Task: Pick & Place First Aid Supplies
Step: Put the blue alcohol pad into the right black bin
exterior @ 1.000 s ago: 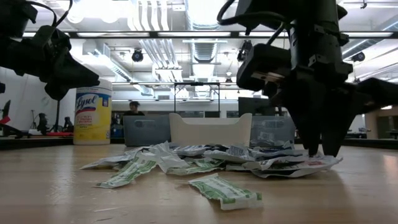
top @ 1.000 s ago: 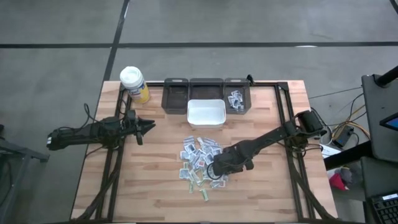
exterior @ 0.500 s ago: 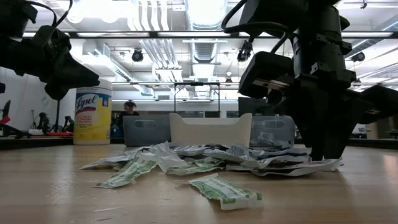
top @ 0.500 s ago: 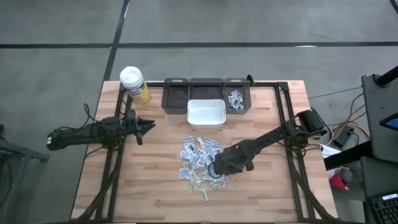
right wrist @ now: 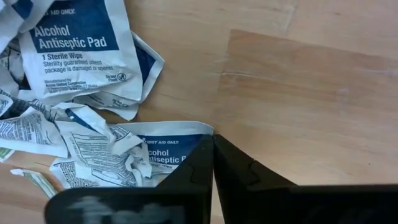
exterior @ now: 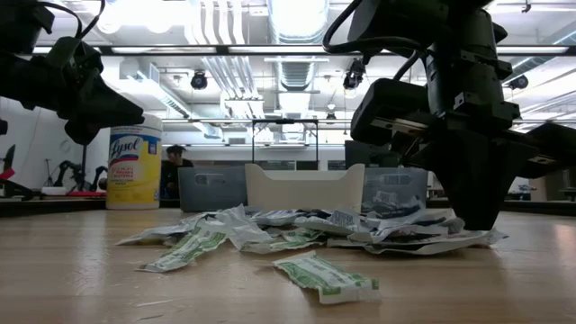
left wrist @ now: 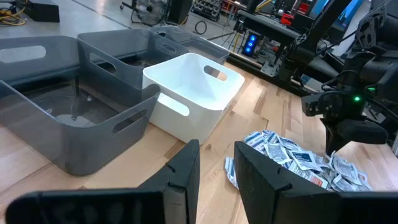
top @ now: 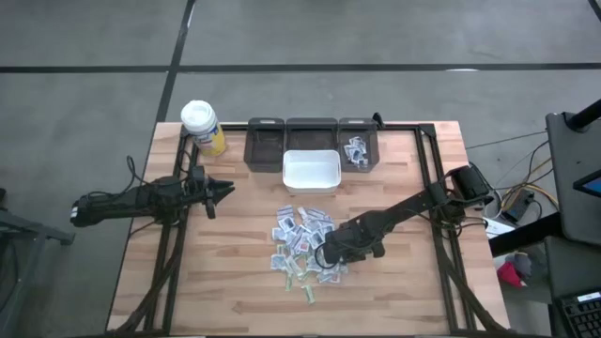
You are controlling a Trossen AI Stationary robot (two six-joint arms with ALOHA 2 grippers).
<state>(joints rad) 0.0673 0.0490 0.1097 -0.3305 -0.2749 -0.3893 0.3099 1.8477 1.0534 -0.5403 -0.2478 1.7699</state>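
Note:
The first aid supplies (top: pixel 302 242) lie as a loose pile of small white packets with blue, red and green print on the middle of the wooden table; the pile also shows in the low view (exterior: pixel 306 229). My right gripper (top: pixel 324 255) points steeply down at the pile's near right edge, shut on a blue-printed alcohol pad packet (right wrist: pixel 163 154). My left gripper (top: pixel 225 191) hovers open above the table's left side, pointing toward the bins, with nothing between its fingers (left wrist: pixel 186 168). My right gripper pinches the alcohol pad packet at its right edge, by the corner (right wrist: pixel 208 132), between its two fingers (right wrist: pixel 193 163). The fingers come from above, pointing steeply down. The packet lies flat on the table among the other packets. How far it reaches between the fingers is hidden by them.
A white bin (top: pixel 311 170) stands behind the pile, with three grey bins (top: pixel 265 143) in a row at the far edge; the right one (top: pixel 358 148) holds some packets. A white-capped yellow bottle (top: pixel 202 125) stands at the far left corner. Bare wood lies near and right.
My right gripper has shut its fingers at the pile's near right edge, closing on the packet there. The packets at that end have shifted slightly. My left arm has kept still.

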